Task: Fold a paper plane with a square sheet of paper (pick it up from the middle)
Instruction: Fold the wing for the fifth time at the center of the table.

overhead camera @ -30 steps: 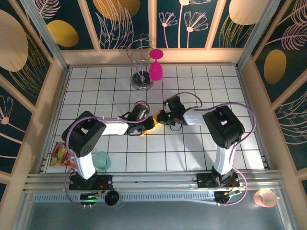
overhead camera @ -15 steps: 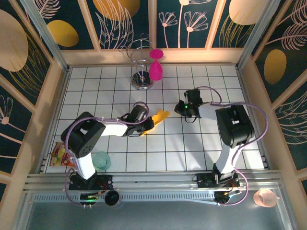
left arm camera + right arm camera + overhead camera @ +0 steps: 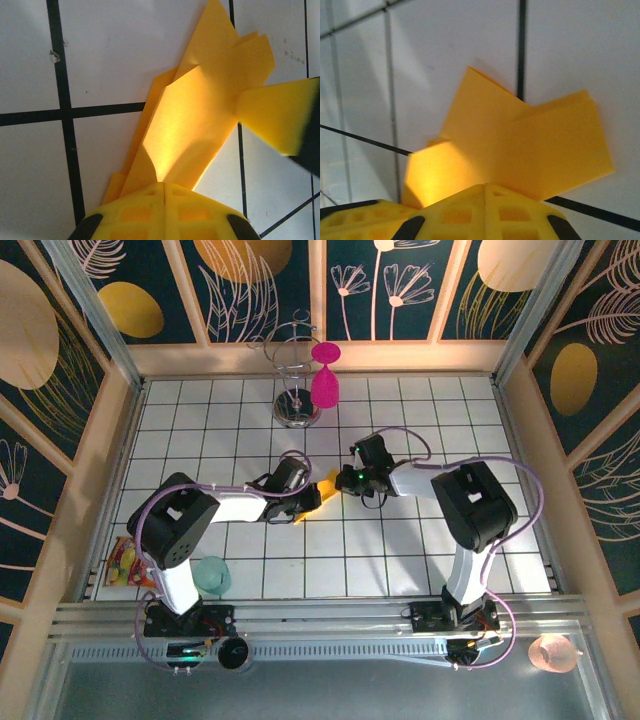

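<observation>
L end effector clamps the paper at centre of table, R end effector shut at the paper's edge; forearms low, angled inward; free tiles all round.

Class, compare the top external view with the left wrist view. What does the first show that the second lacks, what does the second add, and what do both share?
Top external: both arms, the magenta goblet by the wire stand, the teal cup and the snack packet. Left wrist: the folded paper up close, with its overlapping layers and creases, and the left gripper shut on its end. Both: that paper over the white gridded table.
</observation>
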You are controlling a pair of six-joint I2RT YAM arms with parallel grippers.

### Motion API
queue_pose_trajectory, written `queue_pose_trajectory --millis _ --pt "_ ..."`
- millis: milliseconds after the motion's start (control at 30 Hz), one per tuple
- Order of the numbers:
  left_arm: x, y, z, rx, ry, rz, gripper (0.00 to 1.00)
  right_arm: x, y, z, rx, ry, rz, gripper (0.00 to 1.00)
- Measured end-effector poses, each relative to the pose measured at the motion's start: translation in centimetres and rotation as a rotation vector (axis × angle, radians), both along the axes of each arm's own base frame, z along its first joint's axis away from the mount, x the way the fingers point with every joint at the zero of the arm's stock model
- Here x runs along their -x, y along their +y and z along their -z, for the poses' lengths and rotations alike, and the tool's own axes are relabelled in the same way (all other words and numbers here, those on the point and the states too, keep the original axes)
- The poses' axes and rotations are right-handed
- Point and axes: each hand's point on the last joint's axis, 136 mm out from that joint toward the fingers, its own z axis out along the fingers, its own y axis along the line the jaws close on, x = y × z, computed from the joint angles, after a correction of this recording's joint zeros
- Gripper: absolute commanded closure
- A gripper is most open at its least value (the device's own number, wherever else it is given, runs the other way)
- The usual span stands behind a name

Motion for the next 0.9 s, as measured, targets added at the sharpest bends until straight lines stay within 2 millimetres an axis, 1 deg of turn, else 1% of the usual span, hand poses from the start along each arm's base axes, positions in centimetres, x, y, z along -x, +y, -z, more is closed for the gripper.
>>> queue_pose_trajectory --millis 100,167,300,400,467,567,733,900 --pt "0.2 -0.2 -0.3 0.005 -0.008 0.024 1.0 -0.6 0.3 -0.1 -0.004 -0.001 -0.002 1.0" --pt "0.3 -0.5 -0.9 0.022 -0.018 0.046 1.0 -0.8 0.3 0.1 -0.001 0.005 -0.002 1.0" --pt "0.1 -1.7 -2.4 0.08 -0.051 0.089 1.0 -1.0 0.3 0.1 0.002 0.011 -0.002 1.0" --pt "0.1 -2.4 -2.8 0.108 -0.057 0.115 1.0 -1.0 0.3 0.1 0.004 0.014 -0.003 1.0" --pt "-0.2 -2.9 -2.8 0.118 -0.056 0.125 1.0 -1.0 0.3 0.1 0.005 0.017 -0.002 1.0" --pt "-0.4 -3.4 -2.2 0.115 -0.048 0.139 1.0 -1.0 0.3 0.1 0.006 0.017 -0.002 1.0" --pt "-0.6 -3.5 -0.5 0.086 -0.025 0.15 1.0 -1.0 0.3 0.2 0.006 0.017 -0.002 1.0" --pt "-0.6 -3.4 -0.1 0.074 -0.023 0.152 1.0 -1.0 0.3 0.2 0.005 0.02 -0.002 1.0"
